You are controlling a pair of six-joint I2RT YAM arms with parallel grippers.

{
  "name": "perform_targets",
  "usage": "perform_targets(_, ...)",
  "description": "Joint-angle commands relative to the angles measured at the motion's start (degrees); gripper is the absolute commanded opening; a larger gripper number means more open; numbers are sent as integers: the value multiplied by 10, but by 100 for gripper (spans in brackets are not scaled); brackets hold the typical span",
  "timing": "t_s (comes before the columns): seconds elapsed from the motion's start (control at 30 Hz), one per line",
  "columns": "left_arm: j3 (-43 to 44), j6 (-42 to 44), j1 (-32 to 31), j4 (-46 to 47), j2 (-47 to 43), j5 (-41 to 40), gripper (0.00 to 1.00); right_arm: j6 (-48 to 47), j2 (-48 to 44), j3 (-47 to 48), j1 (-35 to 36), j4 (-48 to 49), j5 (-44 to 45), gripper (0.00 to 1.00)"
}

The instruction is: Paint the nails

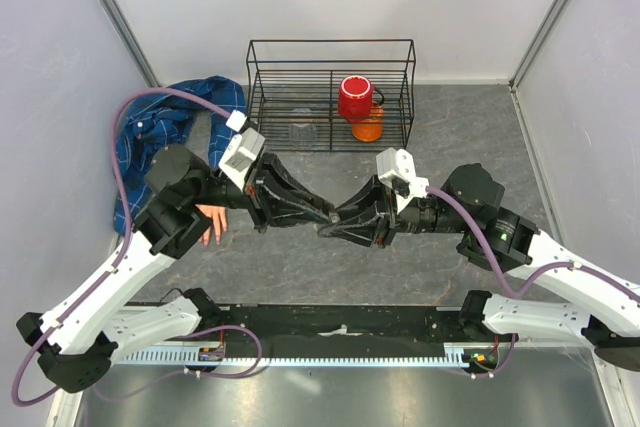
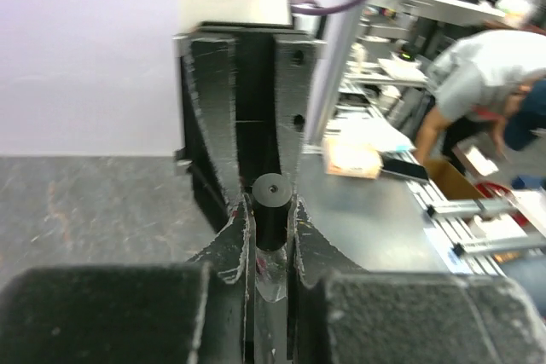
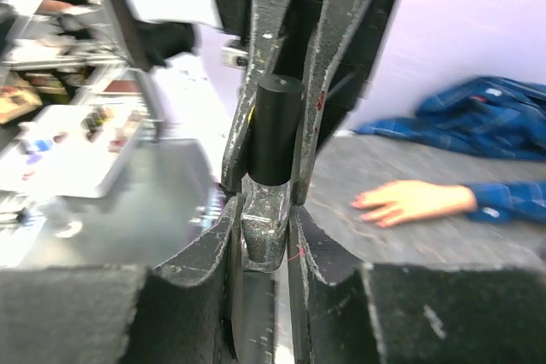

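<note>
Peach fake hand [image 3: 418, 199], blue plaid sleeve [image 1: 160, 132], red cup [image 1: 355, 97], nails [image 3: 357, 202] perhaps reddish.

The left arm [image 1: 120, 277] was stretched from its base forward and inward, and the right arm [image 1: 530, 252] was bent in the same way from the other side. Both wrists pointed toward each other, high above the table and nearly level. The left gripper [image 2: 270, 232] and the right gripper [image 3: 266, 210] met tip to tip. The left gripper was closed on a black cap [image 3: 277, 134], and the right gripper was closed on the small bottle [image 3: 263, 238] under it.
</note>
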Motion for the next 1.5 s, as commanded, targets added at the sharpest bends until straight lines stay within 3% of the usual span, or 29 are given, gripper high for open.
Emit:
perform_targets(0.0, 5, -33, 4, 20, 19, 20, 4, 46, -7, -11, 13, 116, -134, 0)
perform_targets(0.03, 14, -22, 6, -9, 17, -3, 13, 35, -10, -11, 13, 109, -116, 0)
perform_targets(0.07, 41, 5, 6, -41, 17, -29, 42, 28, -10, -10, 10, 88, -82, 0)
perform_targets(0.13, 64, 33, 6, -125, 10, -106, 67, 2, -4, 0, 9, 63, -17, 0)
perform_targets(0.23, 89, 48, 6, -178, -9, -200, 81, -32, 15, 18, 10, 14, 53, 0)
perform_targets(0.27, 91, 47, 6, -185, -16, -226, 82, -39, 21, 25, 10, -6, 115, 0)
perform_targets(0.4, 110, 15, 6, -240, -29, -401, 74, -68, 66, 62, 9, -44, 251, 0)
perform_targets(0.5, 124, 1, 6, -265, -23, -440, 67, -81, 84, 83, 9, -47, 300, 0)
perform_targets(0.57, 124, 0, 6, -265, -16, -449, 54, -83, 91, 89, 9, -46, 315, 0)
perform_targets(0.63, 124, 1, 7, -267, -10, -449, 48, -84, 97, 94, 10, -45, 331, 0)
perform_targets(0.93, 122, -2, 6, -257, 24, -397, 50, -80, 88, 89, 10, -40, 333, 0)
perform_targets(1.0, 121, 0, 6, -250, 27, -387, 46, -77, 84, 87, 9, -40, 327, 0)
perform_targets(1.1, 117, 5, 6, -240, 26, -376, 29, -77, 72, 78, 9, -35, 296, 0)
perform_targets(1.13, 116, 10, 6, -236, 26, -370, 15, -77, 68, 74, 9, -27, 287, 0)
perform_targets(1.2, 107, 15, 6, -221, 25, -330, 4, -74, 52, 59, 9, -20, 254, 0)
perform_targets(1.3, 80, 29, 6, -168, 16, -226, 2, -73, 27, 35, 9, -4, 173, 0)
perform_targets(1.33, 60, 30, 7, -123, 13, -183, 2, -73, 22, 30, 9, 4, 130, 0)
perform_targets(1.37, 47, 29, 7, -91, 12, -80, 2, -70, 14, 26, 9, 8, 82, 0)
perform_targets(1.4, 31, 9, 7, -38, 9, -28, 2, -63, 12, 19, 9, 13, -26, 0)
perform_targets(1.47, -32, -39, 7, 129, -1, 69, 2, -20, 5, 3, 9, 76, -94, 0)
